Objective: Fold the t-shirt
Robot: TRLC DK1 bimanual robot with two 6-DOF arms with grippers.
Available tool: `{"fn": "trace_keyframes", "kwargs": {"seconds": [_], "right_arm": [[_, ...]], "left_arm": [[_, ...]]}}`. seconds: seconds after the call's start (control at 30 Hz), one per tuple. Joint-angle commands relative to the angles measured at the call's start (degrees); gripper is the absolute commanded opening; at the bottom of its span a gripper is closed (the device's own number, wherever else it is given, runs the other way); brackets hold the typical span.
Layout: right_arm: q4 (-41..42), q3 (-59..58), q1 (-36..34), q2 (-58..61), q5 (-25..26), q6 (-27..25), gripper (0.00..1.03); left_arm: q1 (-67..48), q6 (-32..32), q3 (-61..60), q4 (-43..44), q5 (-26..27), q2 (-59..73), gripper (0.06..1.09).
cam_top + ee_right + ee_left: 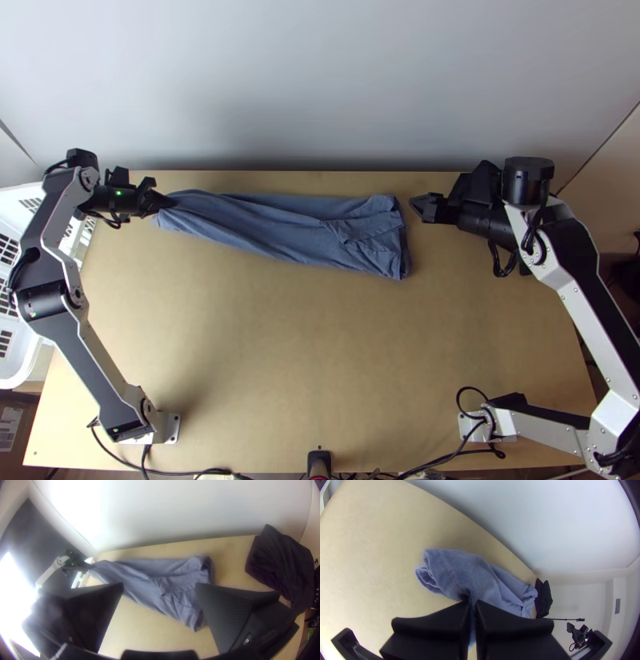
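Top view shows the blue-grey t-shirt (pixel 276 227) as a long, gathered strip across the far part of the table (pixel 240 344), its long axis running between the two arms. At its narrow end the left gripper (pixel 472 604) is clamped on bunched cloth. Just beyond the wide end, touching nothing, is the right gripper (pixel 159 585), its fingers spread apart. That end (creased, with a layer turned over) is far nearer the right arm, so a right-hand grasp would probably need a short move leftward and a long one down.
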Motion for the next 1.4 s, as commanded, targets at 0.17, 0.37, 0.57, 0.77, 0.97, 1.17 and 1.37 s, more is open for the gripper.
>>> {"fn": "trace_keyframes", "kwargs": {"seconds": [0.17,0.37,0.57,0.77,0.97,1.17,1.37], "right_arm": [[0.6,-4.9,0.0,-3.8,0.0,0.0,0.99],[0.9,-6.4,-0.1,-5.5,0.0,-0.1,0.99],[1.4,-6.2,0.1,-5.7,0.0,0.3,0.99],[1.7,-6.7,0.4,-6.2,0.0,0.8,0.99],[1.7,-8.5,0.4,-7.8,0.0,0.8,0.99],[1.9,-10.9,0.2,-9.5,0.0,0.7,0.99],[2.2,-11.7,-0.2,-9.8,0.0,0.7,0.99]], "left_arm": [[-4.0,1.2,0.2,-2.9,-3.9,-5.6,0.09],[-2.3,4.6,0.4,-8.0,-5.2,-7.6,0.09],[0.2,6.8,-4.2,-8.6,-7.1,-10.7,0.09],[-3.2,3.0,-3.3,-8.3,-7.1,-11.7,0.09],[-11.2,-1.2,-0.6,-7.1,-9.1,-11.7,0.09],[-17.6,-4.3,3.9,-5.9,-12.0,-9.0,0.09],[-22.9,-5.1,5.4,-5.9,-13.6,-7.3,0.09]]}}
